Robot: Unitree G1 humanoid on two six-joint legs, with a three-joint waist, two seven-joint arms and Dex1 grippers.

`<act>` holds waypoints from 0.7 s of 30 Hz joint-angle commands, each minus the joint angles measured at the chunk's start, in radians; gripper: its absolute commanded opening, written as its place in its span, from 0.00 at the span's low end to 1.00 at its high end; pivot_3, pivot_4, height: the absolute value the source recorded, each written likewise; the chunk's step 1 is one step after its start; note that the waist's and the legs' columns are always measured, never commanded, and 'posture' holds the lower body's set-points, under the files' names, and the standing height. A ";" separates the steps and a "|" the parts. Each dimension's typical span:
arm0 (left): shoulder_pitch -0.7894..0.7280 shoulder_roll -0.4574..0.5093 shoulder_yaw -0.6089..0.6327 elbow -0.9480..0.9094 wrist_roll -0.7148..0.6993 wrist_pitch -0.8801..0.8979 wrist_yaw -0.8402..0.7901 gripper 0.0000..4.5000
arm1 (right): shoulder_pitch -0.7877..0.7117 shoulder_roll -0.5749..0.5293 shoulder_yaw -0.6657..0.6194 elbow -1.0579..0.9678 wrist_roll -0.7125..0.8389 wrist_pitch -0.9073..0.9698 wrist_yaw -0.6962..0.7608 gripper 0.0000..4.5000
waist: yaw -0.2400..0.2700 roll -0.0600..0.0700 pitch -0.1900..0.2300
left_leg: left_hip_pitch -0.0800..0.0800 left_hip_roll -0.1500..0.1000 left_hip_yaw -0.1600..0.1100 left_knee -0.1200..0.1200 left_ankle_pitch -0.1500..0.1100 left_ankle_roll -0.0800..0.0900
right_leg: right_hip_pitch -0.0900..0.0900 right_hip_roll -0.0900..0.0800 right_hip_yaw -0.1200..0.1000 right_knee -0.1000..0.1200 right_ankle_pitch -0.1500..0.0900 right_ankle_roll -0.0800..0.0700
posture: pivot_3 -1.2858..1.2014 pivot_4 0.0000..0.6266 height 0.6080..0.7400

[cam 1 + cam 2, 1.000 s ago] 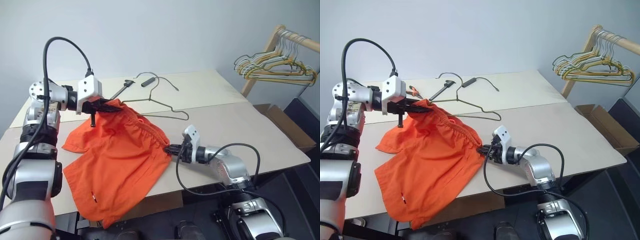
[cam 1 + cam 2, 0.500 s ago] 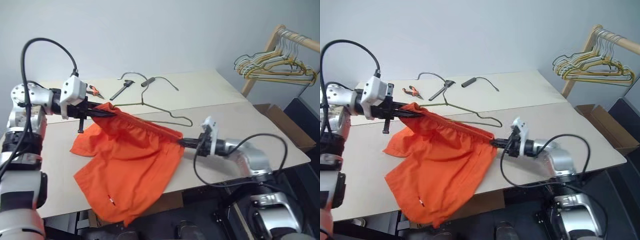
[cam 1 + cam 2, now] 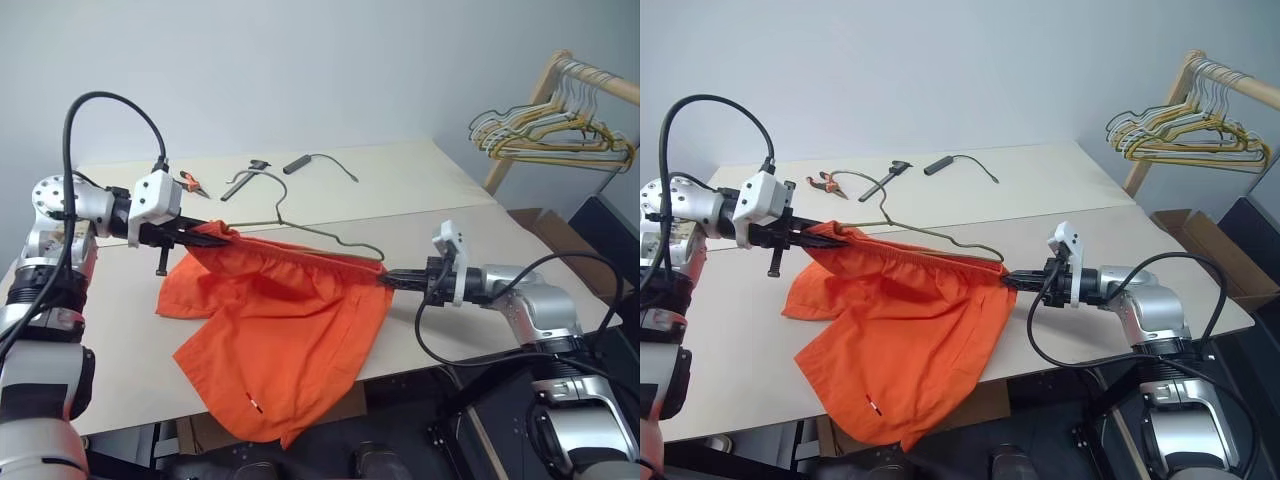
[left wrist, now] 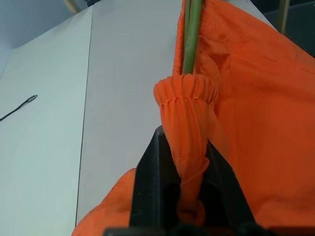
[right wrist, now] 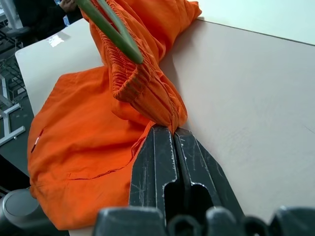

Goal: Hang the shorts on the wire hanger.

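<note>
Left eye view gives us the shorts (image 3: 290, 330) stretched between our two hands above the counter (image 3: 520, 260), the gathered waistband pulled into a taut line while the legs droop over the near edge of the counter. Our left gripper (image 3: 205, 231) has its fingers (image 4: 147, 182) pinching one end of the waistband, bunched into a tight roll between them, and our right gripper (image 3: 392, 281) has its fingers (image 5: 152, 162) pressed together on the other end, where the fabric narrows to a twist. We hold it this way, we judge, to keep the waist open and straight so that the wire hanger (image 3: 330, 236) can carry it: the green wire shows running along the waistband in both wrist views, and seems to pass inside the gathered edge, though we cannot tell how far through it goes. Its hook rises just behind the left end of the waistband, toward the far side of the counter. Pliers (image 3: 188, 181), a dark tool (image 3: 245, 178) and a black cylinder with a cord (image 3: 300, 163) lie well apart near the far edge, and a bunch of pale hangers (image 3: 550, 130) hangs on a rack off the right corner
</note>
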 commanded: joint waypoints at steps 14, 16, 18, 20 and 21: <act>-0.034 0.049 0.015 0.080 0.074 -0.072 0.011 0.00 | -0.065 -0.065 -0.014 0.109 -0.051 -0.042 -0.003 0.00 | 0.007 0.000 0.000 | 0.000 0.000 0.001 0.000 0.000 0.000 | 0.000 0.000 0.000 0.000 0.000 0.000 | 0.52 0.00 1.00; -0.038 0.038 0.026 0.092 0.097 -0.077 0.024 0.00 | -0.066 -0.068 -0.012 0.106 -0.056 -0.047 0.001 0.00 | 0.010 0.000 0.000 | 0.000 0.000 0.001 0.000 0.000 0.000 | 0.000 0.000 0.000 0.000 0.000 0.000 | 0.52 0.00 1.00; -0.037 0.032 0.030 0.096 0.119 -0.085 0.030 0.00 | -0.069 -0.074 -0.009 0.105 -0.063 -0.057 0.003 0.00 | 0.012 0.000 0.000 | 0.000 0.000 0.002 0.000 0.000 0.000 | 0.000 0.000 0.000 0.000 0.000 0.000 | 0.52 0.00 1.00; -0.034 0.024 0.031 0.090 0.137 -0.088 0.040 0.00 | -0.071 -0.084 -0.003 0.093 -0.072 -0.073 0.008 0.00 | 0.013 0.000 0.000 | -0.001 0.000 0.002 0.000 0.000 0.000 | -0.001 0.000 0.000 0.000 0.000 0.000 | 0.52 0.00 1.00; -0.034 0.021 0.029 0.084 0.150 -0.086 0.049 0.00 | -0.071 -0.090 0.005 0.081 -0.082 -0.085 0.010 0.00 | 0.014 0.000 0.000 | -0.001 0.000 0.002 0.000 0.000 0.000 | -0.001 0.000 0.000 0.000 0.000 0.000 | 0.52 0.00 1.00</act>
